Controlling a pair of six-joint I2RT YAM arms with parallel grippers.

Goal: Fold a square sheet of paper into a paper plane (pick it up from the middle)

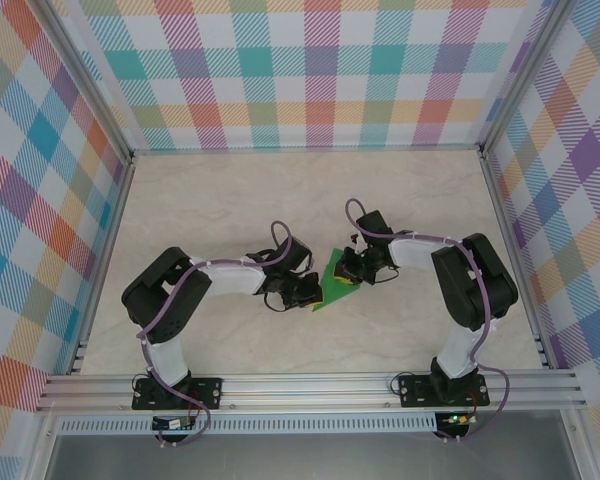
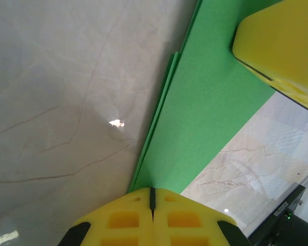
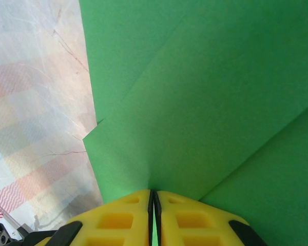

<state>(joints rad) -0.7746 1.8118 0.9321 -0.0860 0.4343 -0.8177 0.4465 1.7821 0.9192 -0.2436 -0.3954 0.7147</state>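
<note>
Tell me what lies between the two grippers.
Only the folded green paper lies there, pinched by the left gripper with the right gripper still part open around it; the top view shows it.

Paper is plain bright green. Left gripper and right gripper are yellow with black corners; arms are black and white, cables purple. Table is pale beige marble with thin veins, and walls are pastel plaid in teal, orange, purple and pink.
</note>
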